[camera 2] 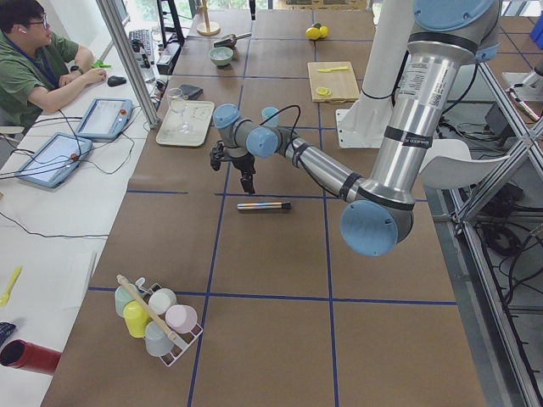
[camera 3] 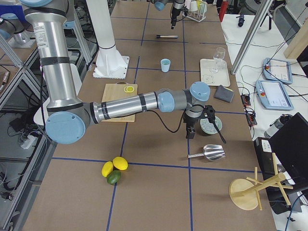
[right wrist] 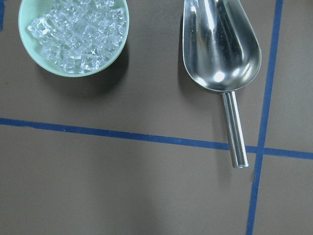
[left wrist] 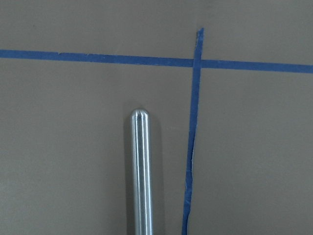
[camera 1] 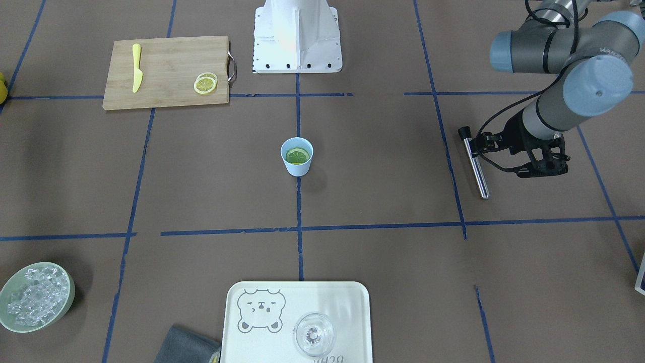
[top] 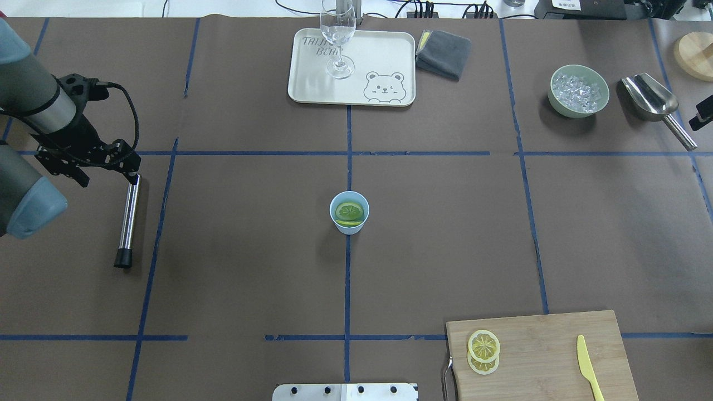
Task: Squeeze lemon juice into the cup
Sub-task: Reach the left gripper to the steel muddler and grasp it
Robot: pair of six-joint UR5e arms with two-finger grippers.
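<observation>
Lying in the cup [top: 349,227], the lime [top: 349,211] is far from the left gripper [top: 128,163]

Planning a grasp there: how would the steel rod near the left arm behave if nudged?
The steel rod is a smooth cylinder lying flat, so it would probably roll sideways. Its polished shine suggests a slippery grip. Being metal, it is likely rigid.

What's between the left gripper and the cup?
Overhead view: only bare table and a blue tape line between left gripper and cup. The metal rod lies by the gripper.
</observation>
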